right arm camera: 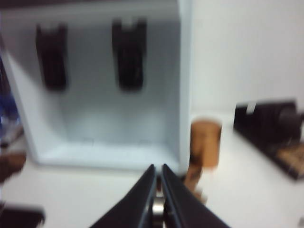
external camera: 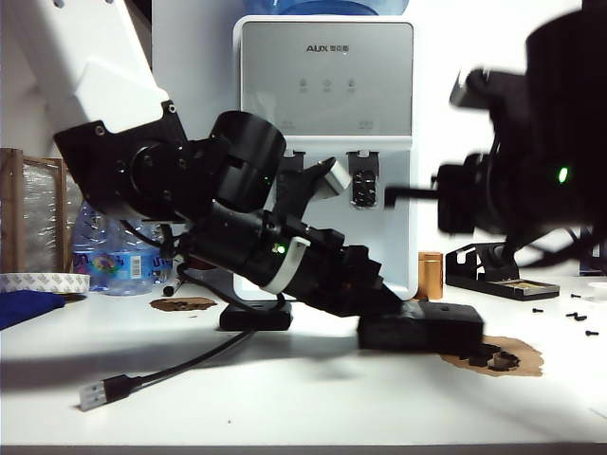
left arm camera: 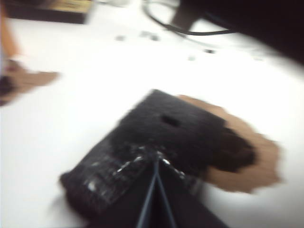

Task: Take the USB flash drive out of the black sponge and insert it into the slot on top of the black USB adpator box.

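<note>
On table, one black sponge, left pincer pressing, right pincer raised

Black sponge, brown stain, white table, copper-orange cylinder

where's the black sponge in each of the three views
Exterior view: black sponge lies on the table right of centre, under the left gripper.
Left wrist view: fills the lower middle, partly glossy, the closed fingers pressing it.
Right wrist view: not in it; the shut right gripper faces the dispenser.
Shared landmark: brown patch beside the sponge.
</note>
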Action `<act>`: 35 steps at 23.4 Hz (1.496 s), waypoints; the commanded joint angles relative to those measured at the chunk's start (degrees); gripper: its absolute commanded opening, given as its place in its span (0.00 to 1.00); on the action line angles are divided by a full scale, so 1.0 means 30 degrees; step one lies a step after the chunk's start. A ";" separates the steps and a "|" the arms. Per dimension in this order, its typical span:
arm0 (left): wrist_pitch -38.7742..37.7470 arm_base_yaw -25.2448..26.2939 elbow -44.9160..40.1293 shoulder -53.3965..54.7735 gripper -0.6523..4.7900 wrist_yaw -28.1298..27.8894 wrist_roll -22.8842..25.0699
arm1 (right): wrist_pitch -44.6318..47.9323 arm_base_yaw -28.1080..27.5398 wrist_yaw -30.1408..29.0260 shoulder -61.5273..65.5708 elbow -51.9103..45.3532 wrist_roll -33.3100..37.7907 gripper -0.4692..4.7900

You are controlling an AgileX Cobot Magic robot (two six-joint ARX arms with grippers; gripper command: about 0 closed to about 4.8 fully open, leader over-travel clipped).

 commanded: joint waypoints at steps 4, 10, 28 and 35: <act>0.0933 0.0102 -0.0109 -0.1224 0.11 -0.2404 -0.0947 | 0.0219 -0.1515 -0.1734 -0.4211 0.0015 -0.1362 0.08; 0.0583 0.0102 -0.0124 -0.4437 0.11 -0.2667 -0.2747 | -0.3155 -0.6324 -1.8906 -0.7832 0.1610 0.2958 0.08; -0.8859 0.4124 -0.1661 -1.3180 0.11 -0.5697 -0.2011 | -1.3289 -0.5209 -3.3507 -0.3126 1.3172 0.3665 0.08; -0.9836 0.7883 -0.3417 -1.3129 0.11 0.0313 0.1428 | -1.3806 -0.2747 -3.4279 0.1151 1.5846 0.2863 0.08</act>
